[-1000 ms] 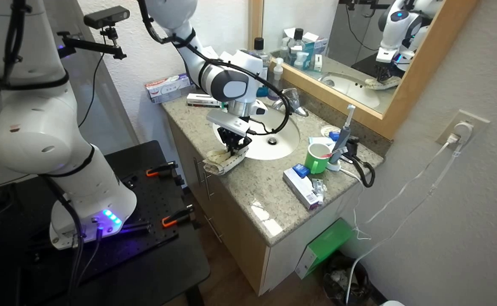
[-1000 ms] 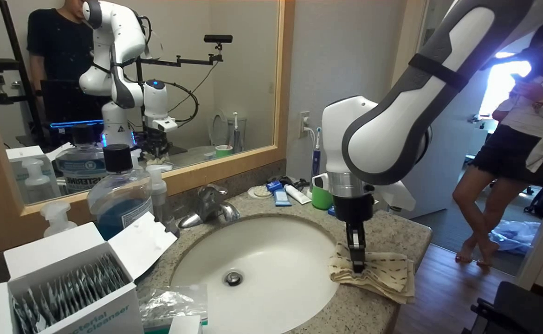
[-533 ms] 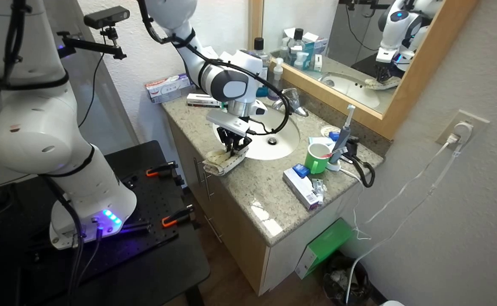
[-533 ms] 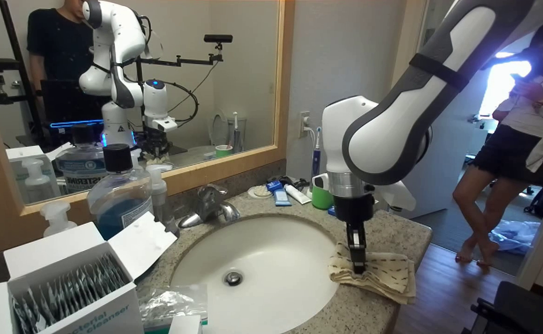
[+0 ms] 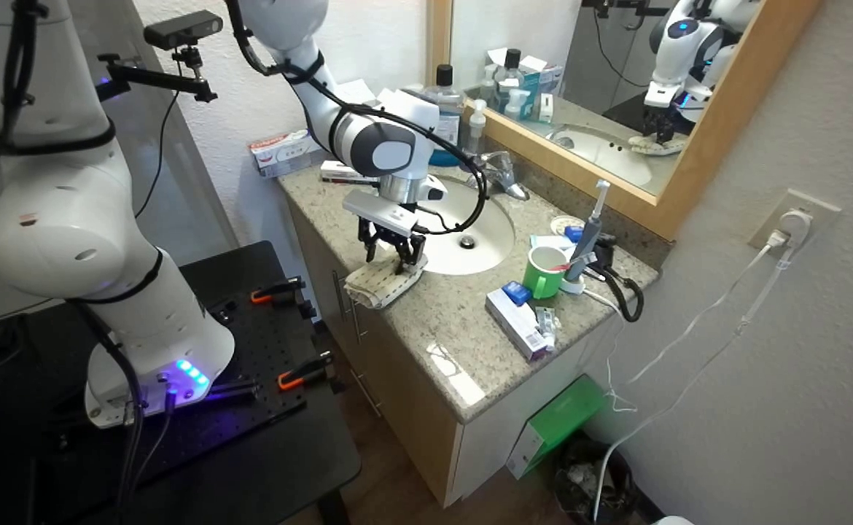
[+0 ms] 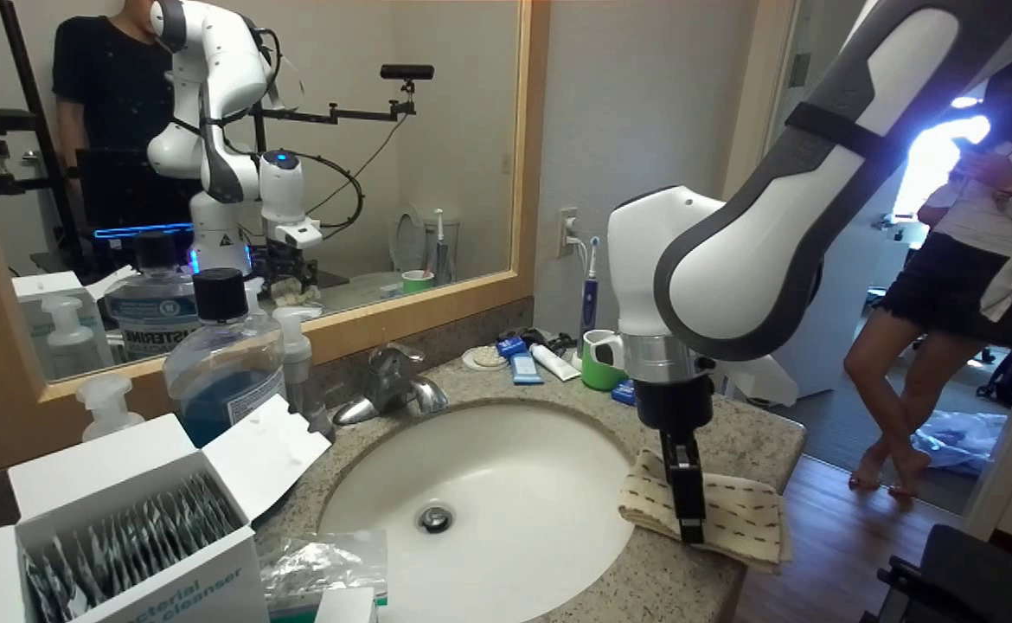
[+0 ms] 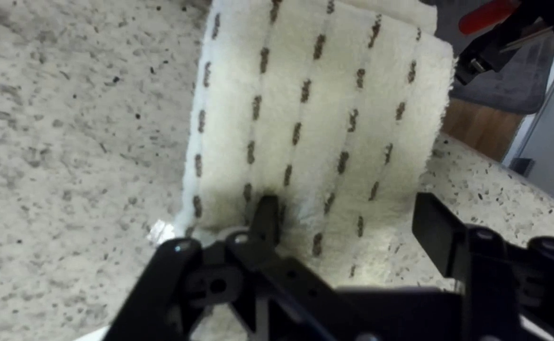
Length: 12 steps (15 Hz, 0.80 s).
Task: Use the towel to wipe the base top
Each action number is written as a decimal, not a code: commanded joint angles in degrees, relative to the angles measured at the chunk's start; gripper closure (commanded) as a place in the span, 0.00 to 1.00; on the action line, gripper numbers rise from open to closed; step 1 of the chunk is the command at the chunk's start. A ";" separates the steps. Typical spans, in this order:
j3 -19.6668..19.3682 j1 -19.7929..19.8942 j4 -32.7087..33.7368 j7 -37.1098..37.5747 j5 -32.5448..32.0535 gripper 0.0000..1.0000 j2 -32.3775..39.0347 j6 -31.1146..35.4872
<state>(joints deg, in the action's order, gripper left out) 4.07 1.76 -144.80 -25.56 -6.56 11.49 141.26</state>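
The towel (image 7: 315, 118), cream with rows of brown dashes, lies folded flat on the base top (image 7: 68, 142), between the sink and the front edge. In both exterior views the towel (image 5: 379, 288) (image 6: 744, 519) reaches that front edge. My gripper (image 7: 345, 210) is open over it, jaws wide apart, with no cloth pinched between. In the wrist view the left of the fingers (image 7: 266, 220) rests against the cloth. The right finger stands beyond the towel's side, over the speckled stone. From outside, the gripper (image 5: 385, 264) points down at the towel.
Behind the towel is the oval sink (image 6: 506, 467) with a chrome faucet (image 6: 393, 381). A green mug (image 5: 544, 270), a toothbrush (image 5: 588, 237) and a long box (image 5: 517, 321) stand toward one end. An opened carton (image 6: 125, 536) and a mouthwash bottle (image 6: 225, 363) occupy the opposite end.
The jaws have spread and let go of the towel, whose bunched part now lies flatter. Gripper and towel have shifted slightly toward the counter's front edge.
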 commanded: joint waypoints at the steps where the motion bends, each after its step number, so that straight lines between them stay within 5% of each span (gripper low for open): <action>1: -0.17 -0.16 -5.21 -0.97 -0.46 0.00 -5.34 0.43; 12: -1.19 -1.72 -13.10 -1.92 -1.15 0.00 -18.74 -0.63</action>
<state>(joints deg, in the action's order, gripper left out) 3.86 1.20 -154.88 -25.88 -6.85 -1.44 141.27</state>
